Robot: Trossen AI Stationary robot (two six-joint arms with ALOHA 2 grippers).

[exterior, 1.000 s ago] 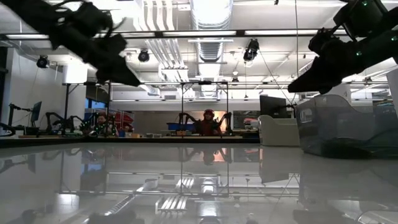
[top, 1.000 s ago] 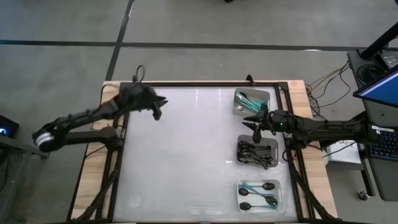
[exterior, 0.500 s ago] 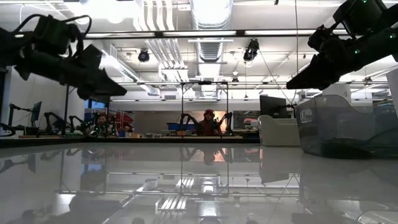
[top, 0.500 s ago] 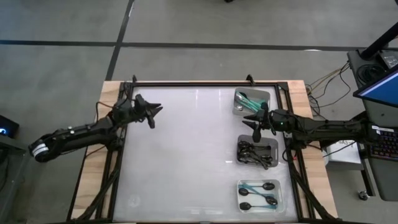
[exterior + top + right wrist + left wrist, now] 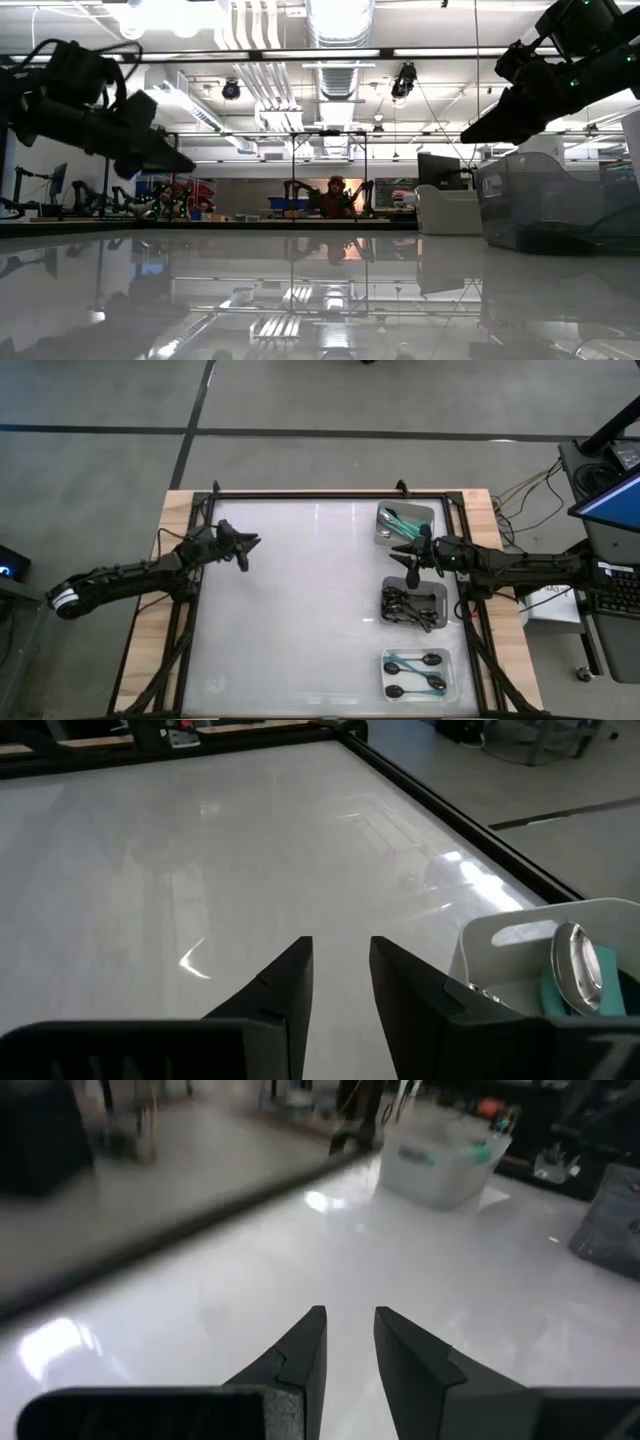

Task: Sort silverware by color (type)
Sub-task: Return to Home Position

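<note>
The silverware lies in three trays along the table's right side. Teal-handled spoons with metal bowls fill the far tray (image 5: 404,522). Black spoons are piled in the middle tray (image 5: 412,603). Teal-handled spoons with black bowls lie in the near tray (image 5: 420,672). My left gripper (image 5: 248,547) hovers over bare table near the far left corner, its fingers a little apart (image 5: 350,1325) with nothing between them. My right gripper (image 5: 403,554) hangs between the far and middle trays, fingers slightly apart (image 5: 340,955) and empty. A metal spoon bowl (image 5: 574,954) shows in the tray beside it.
A black frame (image 5: 320,494) runs around the glossy white tabletop (image 5: 300,610). The middle and left of the table hold no objects. In the low view a tray (image 5: 560,205) stands at the right, and a person shows far off in the room behind (image 5: 333,195).
My left gripper has come down from high above the table and drawn back a little toward the left and near edges, the arm stretching lower. My right arm has kept still. No spoon has moved.
</note>
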